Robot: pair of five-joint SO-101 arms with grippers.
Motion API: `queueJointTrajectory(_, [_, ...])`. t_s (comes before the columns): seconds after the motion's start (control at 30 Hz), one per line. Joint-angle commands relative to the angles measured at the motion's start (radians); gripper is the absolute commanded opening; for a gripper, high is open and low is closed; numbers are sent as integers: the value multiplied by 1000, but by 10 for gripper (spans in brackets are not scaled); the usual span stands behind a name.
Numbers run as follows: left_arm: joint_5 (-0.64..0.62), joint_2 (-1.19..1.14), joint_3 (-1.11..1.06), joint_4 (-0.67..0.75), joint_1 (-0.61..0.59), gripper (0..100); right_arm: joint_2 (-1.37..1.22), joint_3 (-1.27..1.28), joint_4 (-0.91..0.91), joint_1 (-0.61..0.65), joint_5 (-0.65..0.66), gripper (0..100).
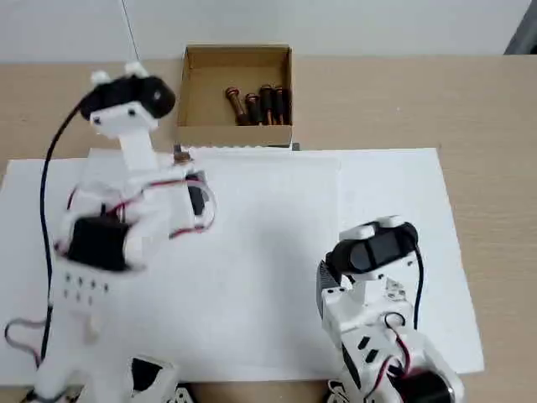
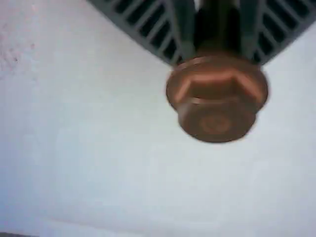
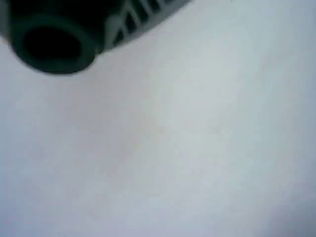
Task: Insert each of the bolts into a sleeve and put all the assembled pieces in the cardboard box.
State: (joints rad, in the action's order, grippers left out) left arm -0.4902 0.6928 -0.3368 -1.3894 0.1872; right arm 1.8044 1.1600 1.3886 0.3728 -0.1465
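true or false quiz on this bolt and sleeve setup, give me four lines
1. The left gripper holds a copper bolt. True.
2. The cardboard box is empty. False: several assembled pieces lie in it.
3. The right gripper holds a black sleeve. True.
4. The sheet under the arms is black. False: it is white.

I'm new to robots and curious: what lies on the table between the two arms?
Nothing but a bare stretch of the white sheet, as the high view shows.
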Motion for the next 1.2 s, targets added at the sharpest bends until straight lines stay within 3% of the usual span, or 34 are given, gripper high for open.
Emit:
queueJointTrajectory(0.0, [15, 181, -160, 126, 8, 5, 8, 20, -79, 8, 14, 3])
queueJointTrajectory(0.33, [14, 489, -493, 321, 8, 5, 7, 189, -303, 168, 75, 3])
queueJointTrajectory(0.6, [6, 628, -611, 331, 8, 5, 7, 368, -582, 343, 75, 3])
queueJointTrajectory(0.73, [-58, 733, -679, 331, 17, 5, 7, 436, -680, 409, 121, 3])
queueJointTrajectory(0.93, [-86, 944, -779, 333, 121, 5, 7, 491, -777, 460, 215, 3])
queueJointTrajectory(1.17, [-106, 1134, -863, 362, 138, 5, 7, 494, -796, 506, 261, 3])
